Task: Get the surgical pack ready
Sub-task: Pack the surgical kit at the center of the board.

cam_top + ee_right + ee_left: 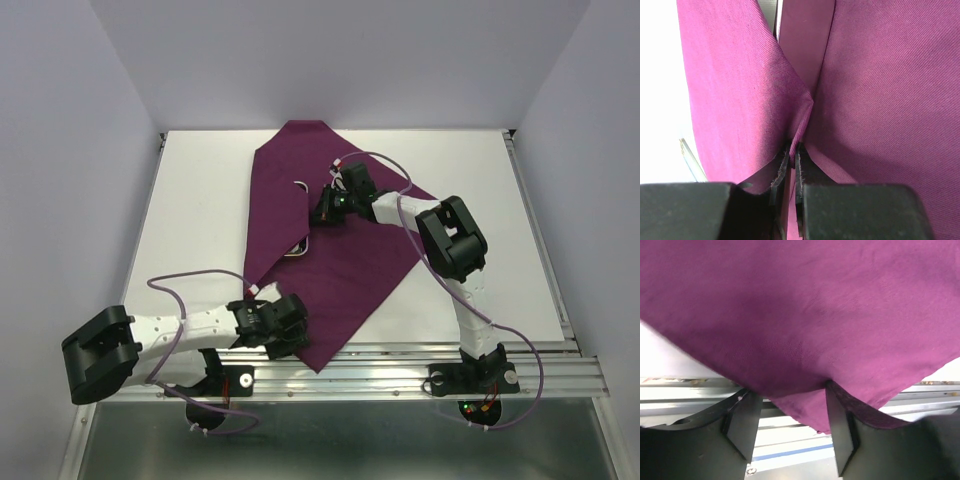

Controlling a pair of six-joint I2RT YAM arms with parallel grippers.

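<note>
Surgical pack [350, 275]: maroon cloth lying diagonally on the counter [200, 220], its left part folded over and its near corner at the counter's near edge.
Hidden: a small pale-edged object [297, 249] peeks from under the fold. The rest is covered, so its contents cannot be told.
Right gripper [792, 150]: closed tight, pinching a raised ridge of cloth near the middle.
Left gripper [788, 395]: jaws apart, with the cloth's near corner drooping between them, unclamped.
</note>
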